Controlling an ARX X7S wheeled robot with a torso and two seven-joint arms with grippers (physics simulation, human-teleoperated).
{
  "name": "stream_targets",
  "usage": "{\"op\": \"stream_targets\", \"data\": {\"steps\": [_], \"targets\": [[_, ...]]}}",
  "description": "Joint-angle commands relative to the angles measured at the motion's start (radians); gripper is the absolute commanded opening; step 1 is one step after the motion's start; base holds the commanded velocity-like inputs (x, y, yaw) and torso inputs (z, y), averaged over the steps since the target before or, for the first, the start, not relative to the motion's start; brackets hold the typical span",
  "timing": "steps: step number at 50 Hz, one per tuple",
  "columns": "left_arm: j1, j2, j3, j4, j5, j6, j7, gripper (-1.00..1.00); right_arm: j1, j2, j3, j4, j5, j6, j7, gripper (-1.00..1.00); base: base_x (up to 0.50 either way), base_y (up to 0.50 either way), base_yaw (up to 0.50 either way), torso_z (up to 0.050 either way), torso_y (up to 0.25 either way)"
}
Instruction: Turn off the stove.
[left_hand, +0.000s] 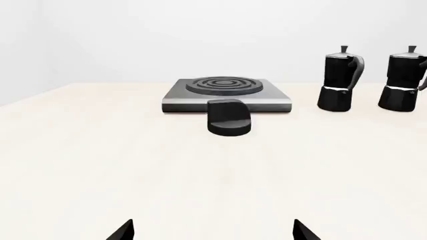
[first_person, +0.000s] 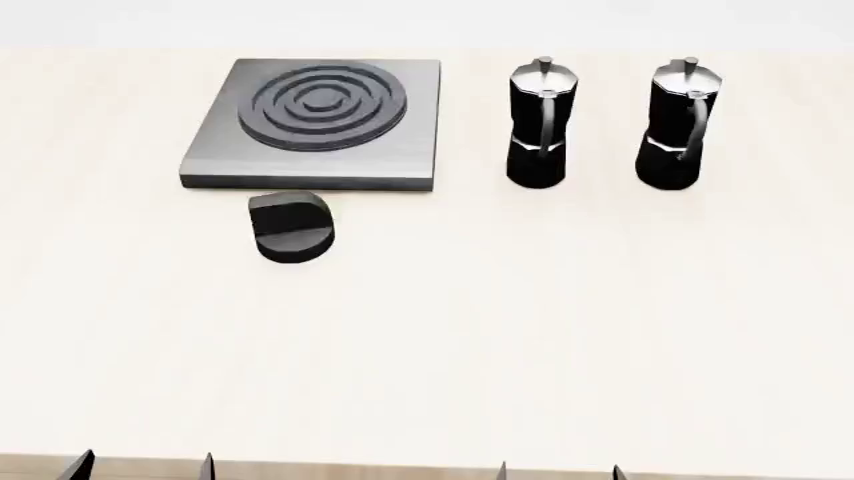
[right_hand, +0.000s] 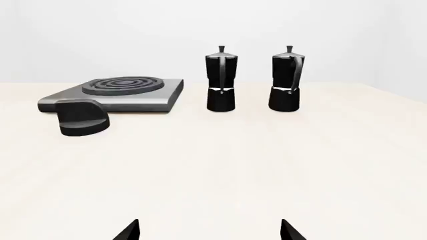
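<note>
The pale cream flat-topped bench (first_person: 534, 350) fills my head view. On it, toward the far-left corner, I see the stove (first_person: 320, 125), a flat square plate of brushed grey metal with a round burner of dark concentric rings. Along the far edge to its right stand two black-and-silver faceted moka pots (first_person: 541, 125) (first_person: 678, 125), side by side and apart from each other, not part of the job.

Just in front of the plate's near edge, close to it or touching, sits the round black knob (first_person: 294, 228) with a raised grip bar across its top. That is what I judge the turn-off needs. From the head view the bar looks to run roughly parallel to the plate's near edge; I cannot read any on/off mark.

Both pincers sit at the near edge of the bench, well apart from the knob. Left pincer (left_hand: 213, 231): only two dark fingertips show, spread wide, released, holding nothing. Right pincer (right_hand: 210, 231): same, spread and empty.

Key relation: the knob lies almost dead ahead of the left pincer, centred between its tips in the left wrist view. From the right pincer it lies well off toward the left edge of the bench. I judge the left arm the nearer one, with a straight reach forward.

Hidden: both arms and pincer bodies are cut off in every view; the knob's far side and its contact with the plate cannot be made out.
</note>
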Motion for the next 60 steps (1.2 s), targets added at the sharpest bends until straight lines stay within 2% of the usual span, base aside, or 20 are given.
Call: {"op": "stream_targets", "data": {"steps": [1, 20, 34, 60], "targets": [[0.005, -0.017, 0.018, 0.008, -0.019, -0.003, -0.013, 1.00, -0.009, 0.014, -0.024, -0.018, 0.007, 0.004, 0.026, 1.00, 0.00, 0.00, 0.00, 0.000, 0.000], [0.007, -0.066, 0.077, 0.021, -0.056, -0.013, -0.057, 1.00, -0.019, 0.064, -0.086, -0.057, 0.022, 0.017, 0.095, 1.00, 0.00, 0.00, 0.00, 0.000, 0.000], [0.047, -0.102, 0.123, 0.078, -0.048, 0.060, -0.053, 1.00, -0.029, 0.087, -0.117, -0.139, -0.006, 0.071, 0.139, 1.00, 0.00, 0.00, 0.00, 0.000, 0.000], [0.066, -0.148, 0.114, 0.388, -0.080, -0.121, -0.113, 1.00, -0.035, 0.121, -0.138, -0.423, -0.003, 0.265, 0.190, 1.00, 0.00, 0.00, 0.00, 0.000, 0.000]]}}
